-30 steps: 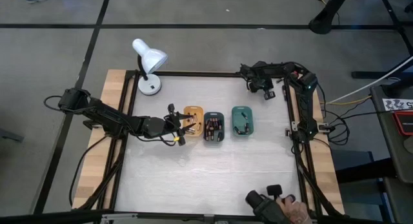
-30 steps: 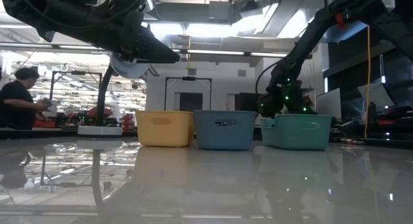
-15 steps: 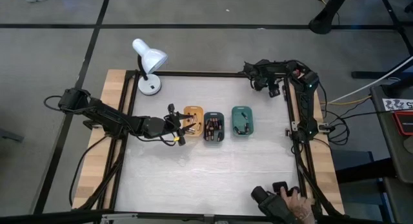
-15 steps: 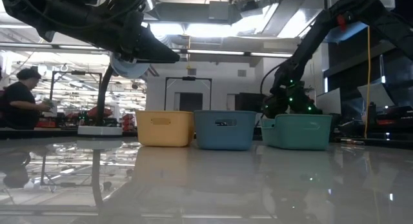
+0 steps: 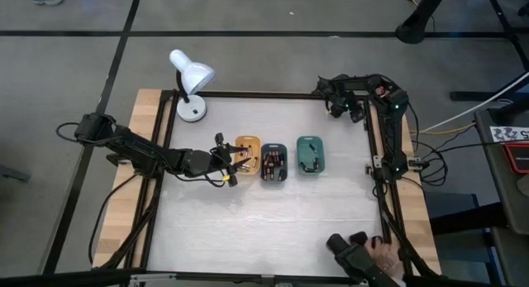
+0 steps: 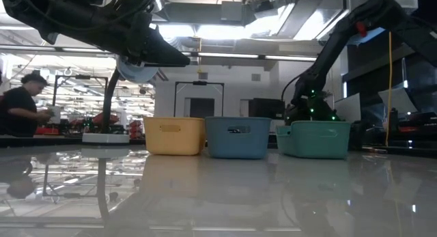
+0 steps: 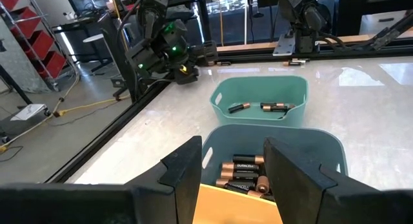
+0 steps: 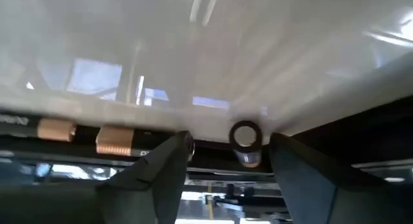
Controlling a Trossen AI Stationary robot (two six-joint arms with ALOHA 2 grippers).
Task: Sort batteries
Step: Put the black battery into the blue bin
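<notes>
- The batteries (image 7: 244,173) are lying in three small trays in a row mid-worktop: the orange tray (image 5: 246,151), the dark teal tray (image 5: 274,163) and the green tray (image 5: 311,155).
- More batteries (image 8: 117,139) are sitting along the worktop's far right edge, one end-on between the right pincer's (image 8: 218,161) parted fingers; nothing is being held.
- The left pincer (image 7: 231,161) is hovering open over the orange tray, empty.
- They are looking like small, rigid metal cylinders: light, smooth, probably rolling and slipping easily.
- Gripping across the middle of the barrel, fingers square to its length, seems safest.
</notes>
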